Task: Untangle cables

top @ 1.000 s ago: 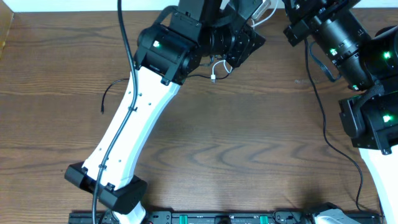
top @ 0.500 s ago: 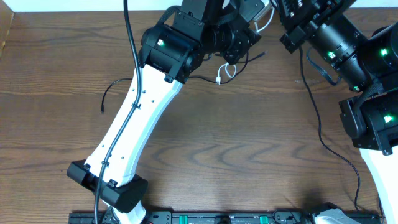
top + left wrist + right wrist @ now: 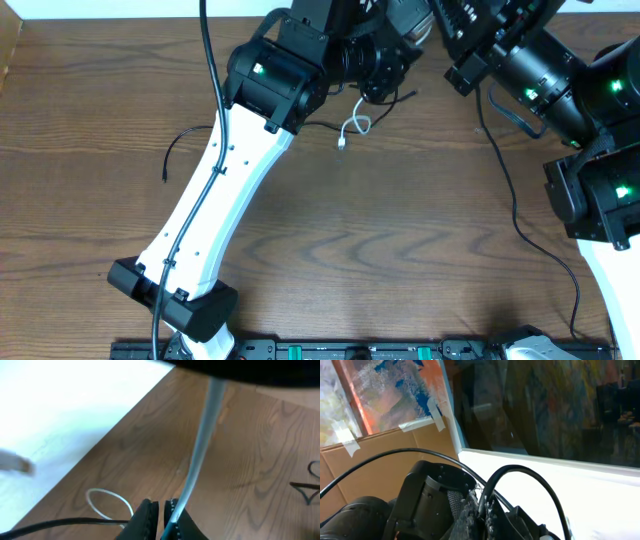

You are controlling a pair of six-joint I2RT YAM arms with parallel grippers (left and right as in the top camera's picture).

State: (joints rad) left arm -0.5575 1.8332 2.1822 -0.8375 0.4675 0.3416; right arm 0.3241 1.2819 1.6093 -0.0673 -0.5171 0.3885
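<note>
In the left wrist view my left gripper (image 3: 161, 512) has its jaws almost together on a white cable (image 3: 200, 445). That cord runs taut from them up to a dark shape at the top edge. A slack white loop (image 3: 107, 497) and a black cable (image 3: 60, 524) lie on the wood behind. From overhead, the white cable's loop and plug (image 3: 352, 128) hang below the left wrist. My right gripper (image 3: 482, 505) is shut on a black cable (image 3: 520, 472) that arches up and to the right. Another black cable (image 3: 185, 140) lies left of the left arm.
The left arm (image 3: 215, 190) crosses the table from the front left to the back middle. The right arm (image 3: 540, 75), its base at the front, fills the right side, trailing a thick black wire (image 3: 520, 220). A white wall runs along the table's far edge (image 3: 120, 18).
The left jaws have narrowed around the white cable. Its plug end has swung a little lower on the table. The right arm has shifted slightly left.
</note>
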